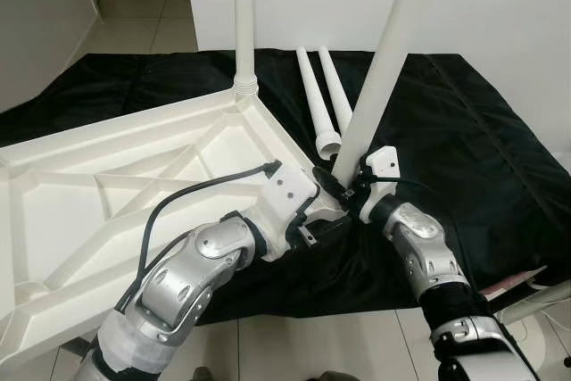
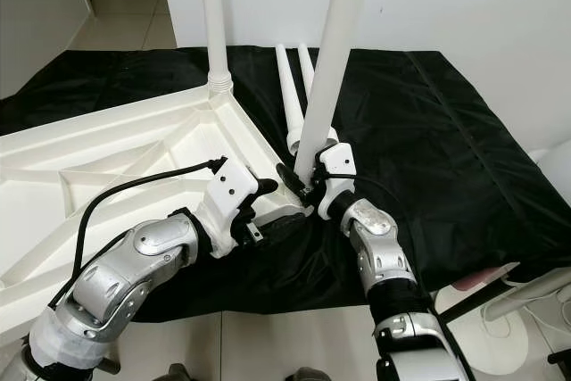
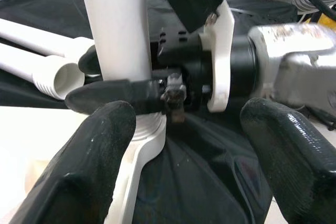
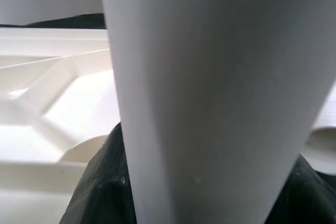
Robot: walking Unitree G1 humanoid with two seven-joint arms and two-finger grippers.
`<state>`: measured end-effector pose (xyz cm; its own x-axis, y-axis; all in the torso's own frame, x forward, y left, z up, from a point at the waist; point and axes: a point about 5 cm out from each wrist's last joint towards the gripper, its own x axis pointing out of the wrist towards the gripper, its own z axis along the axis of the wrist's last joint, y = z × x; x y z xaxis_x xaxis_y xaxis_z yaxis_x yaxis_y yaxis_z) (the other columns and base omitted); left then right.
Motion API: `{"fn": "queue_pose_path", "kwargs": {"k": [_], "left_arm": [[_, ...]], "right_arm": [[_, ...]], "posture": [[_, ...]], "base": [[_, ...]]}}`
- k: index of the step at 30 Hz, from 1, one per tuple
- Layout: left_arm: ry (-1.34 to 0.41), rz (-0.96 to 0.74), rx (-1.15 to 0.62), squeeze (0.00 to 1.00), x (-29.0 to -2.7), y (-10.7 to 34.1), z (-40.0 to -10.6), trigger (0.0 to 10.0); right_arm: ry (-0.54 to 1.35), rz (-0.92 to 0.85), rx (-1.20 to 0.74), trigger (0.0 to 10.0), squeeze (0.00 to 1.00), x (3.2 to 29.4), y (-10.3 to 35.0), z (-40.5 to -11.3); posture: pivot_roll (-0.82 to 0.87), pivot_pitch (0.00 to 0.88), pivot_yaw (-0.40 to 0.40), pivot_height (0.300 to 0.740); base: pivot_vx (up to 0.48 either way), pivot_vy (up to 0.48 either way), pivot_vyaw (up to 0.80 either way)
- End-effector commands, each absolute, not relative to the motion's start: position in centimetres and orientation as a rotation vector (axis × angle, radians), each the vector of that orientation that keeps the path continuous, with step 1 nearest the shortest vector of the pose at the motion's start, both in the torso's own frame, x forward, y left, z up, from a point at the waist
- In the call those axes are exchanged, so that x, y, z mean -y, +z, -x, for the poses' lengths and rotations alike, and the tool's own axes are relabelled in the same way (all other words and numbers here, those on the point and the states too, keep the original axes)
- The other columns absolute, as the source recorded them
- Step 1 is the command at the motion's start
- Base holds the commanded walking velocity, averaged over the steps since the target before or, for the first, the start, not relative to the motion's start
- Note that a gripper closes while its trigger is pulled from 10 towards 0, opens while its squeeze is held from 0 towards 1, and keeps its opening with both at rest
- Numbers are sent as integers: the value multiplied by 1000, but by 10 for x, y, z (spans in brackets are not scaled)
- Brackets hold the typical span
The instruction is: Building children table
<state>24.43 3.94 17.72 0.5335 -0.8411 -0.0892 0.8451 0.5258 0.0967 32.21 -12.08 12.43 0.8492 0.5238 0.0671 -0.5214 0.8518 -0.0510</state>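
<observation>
Second leg being seated in inverted tabletop corner socket: right claw clamped on it, left claw apart at 7 o'clock; next, screw home.

Right claw clamped on tilted white leg — upturned tabletop, black cloth

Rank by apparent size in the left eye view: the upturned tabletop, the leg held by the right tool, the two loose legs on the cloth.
1. Tabletop.
2. Held leg, nearer the camera.
3. Loose legs, alike in size.
</observation>
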Motion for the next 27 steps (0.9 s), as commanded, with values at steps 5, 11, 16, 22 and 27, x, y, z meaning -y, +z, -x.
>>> {"fn": "queue_pose_path", "kwargs": {"k": [5,11,16,22,27], "left_arm": [[-949,-152,-8,0,-45,177,-250,10000],[-882,-136,34,0,-52,182,-259,10000],[-830,-121,48,0,-61,186,-268,10000],[-813,-126,61,0,-63,185,-270,10000],[-820,-127,66,0,-62,184,-270,10000]], "right_arm": [[296,-10,-1,10000,0,112,116,-317],[32,-73,-26,10000,0,114,118,-310],[38,-73,-16,10000,0,106,120,-301],[74,-140,33,10000,1000,113,131,-299],[95,-117,51,10000,1000,121,136,-298]], "posture": [[-55,22,-13,740],[-55,25,-9,740],[-60,22,-8,740],[-63,3,-7,740],[-64,0,-10,740]], "base": [[0,0,0],[0,0,0],[0,0,0],[0,0,0],[0,0,0]]}}
